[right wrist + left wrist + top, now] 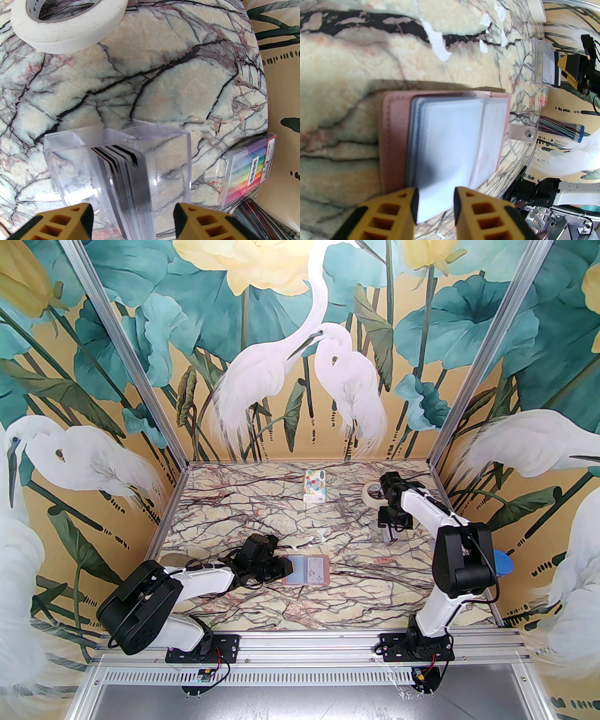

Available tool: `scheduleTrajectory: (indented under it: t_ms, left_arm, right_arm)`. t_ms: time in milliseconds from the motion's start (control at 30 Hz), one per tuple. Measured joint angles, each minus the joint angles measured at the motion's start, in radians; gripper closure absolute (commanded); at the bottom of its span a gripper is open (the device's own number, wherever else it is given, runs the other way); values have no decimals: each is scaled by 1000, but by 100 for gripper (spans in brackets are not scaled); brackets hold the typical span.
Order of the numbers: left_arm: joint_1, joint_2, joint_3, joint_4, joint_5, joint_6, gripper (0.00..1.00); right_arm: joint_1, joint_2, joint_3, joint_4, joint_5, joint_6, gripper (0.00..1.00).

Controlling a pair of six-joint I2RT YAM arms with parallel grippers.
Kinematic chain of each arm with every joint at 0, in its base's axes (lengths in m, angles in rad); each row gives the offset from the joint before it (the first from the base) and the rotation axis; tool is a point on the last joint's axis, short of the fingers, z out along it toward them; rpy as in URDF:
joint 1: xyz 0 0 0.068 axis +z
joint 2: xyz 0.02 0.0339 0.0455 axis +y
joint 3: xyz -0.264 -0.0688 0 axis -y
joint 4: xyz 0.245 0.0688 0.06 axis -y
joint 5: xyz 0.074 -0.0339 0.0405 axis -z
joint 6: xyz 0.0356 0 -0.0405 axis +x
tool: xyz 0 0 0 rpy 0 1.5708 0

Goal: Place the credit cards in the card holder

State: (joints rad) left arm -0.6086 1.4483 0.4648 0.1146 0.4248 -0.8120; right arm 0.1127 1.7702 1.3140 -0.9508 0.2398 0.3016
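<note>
Main risk: pinching several credit cards (pixel 124 173) at once, packed tight on edge inside clear box (pixel 168 159). Could also catch a box wall and tip or drag the whole box across worktop (pixel 187 93). Right pincer (pixel 133 211) wide, poised above the stack, holding nothing. Thin slick plastic, so likely to slip or twist if gripped near a corner.

Second risk at card holder (pixel 393 140): springy clear sleeves (pixel 450 145), fanned up, liable to flop shut or buckle under a card edge and block the slot. Left pincer (pixel 435 201) narrow, low over near edge of sleeves; cannot tell whether touching. Light, so may slide if pushed sideways.

Looks: cards pale with dark stripes along top, upright in box, right side of worktop between tape roll (pixel 65 35) and rainbow pack (pixel 248 173). Holder dusty pink, open flat mid-worktop just ahead of left pincer, stitched border, pale blue-white sleeves, snap tab (pixel 527 134) sticking out on far side
</note>
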Motion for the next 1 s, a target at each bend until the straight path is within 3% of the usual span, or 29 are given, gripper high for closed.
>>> scheduleTrajectory:
  t_ms: [1000]
  left_arm:
    - [0, 0, 0, 0, 0, 0, 68]
  right_arm:
    - [-21, 43, 4, -11, -7, 0, 41]
